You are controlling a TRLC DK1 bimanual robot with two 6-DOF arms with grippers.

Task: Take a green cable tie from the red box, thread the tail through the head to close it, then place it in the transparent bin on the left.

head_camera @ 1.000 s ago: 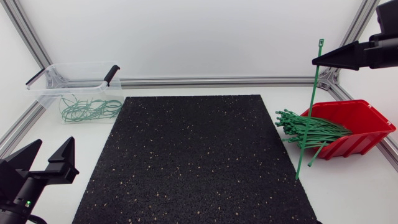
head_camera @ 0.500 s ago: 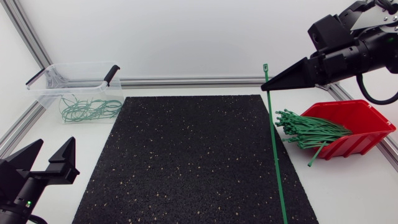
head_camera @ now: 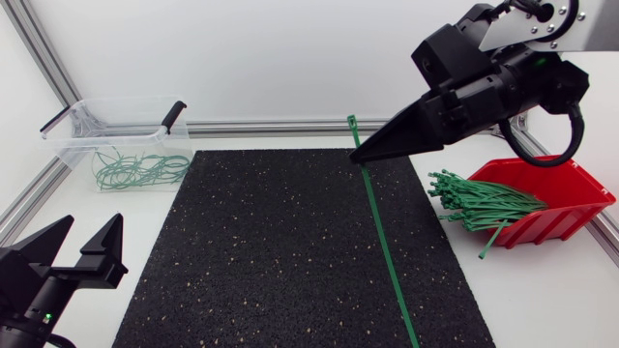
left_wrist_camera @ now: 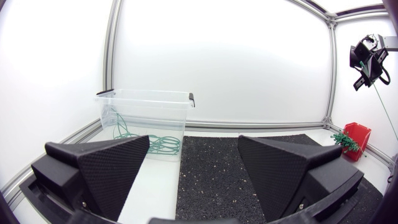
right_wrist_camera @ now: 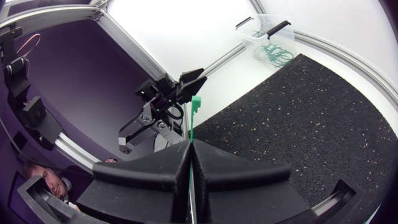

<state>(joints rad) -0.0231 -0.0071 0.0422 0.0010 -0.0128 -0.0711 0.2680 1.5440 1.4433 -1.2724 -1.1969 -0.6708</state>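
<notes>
Up over the black mat (head_camera: 280, 242), the right gripper (head_camera: 356, 155) pinches a green cable tie (head_camera: 384, 246), while the left gripper (head_camera: 89, 222) sits wide open.

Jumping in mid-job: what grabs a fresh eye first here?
The right gripper, over the black mat, is shut on one long green cable tie dangling below it. Far right, the red box spills a bundle of ties; the left gripper sits open at front left.

Rough speckled mat (head_camera: 290, 242), clear plastic bin (head_camera: 75, 145)
</notes>
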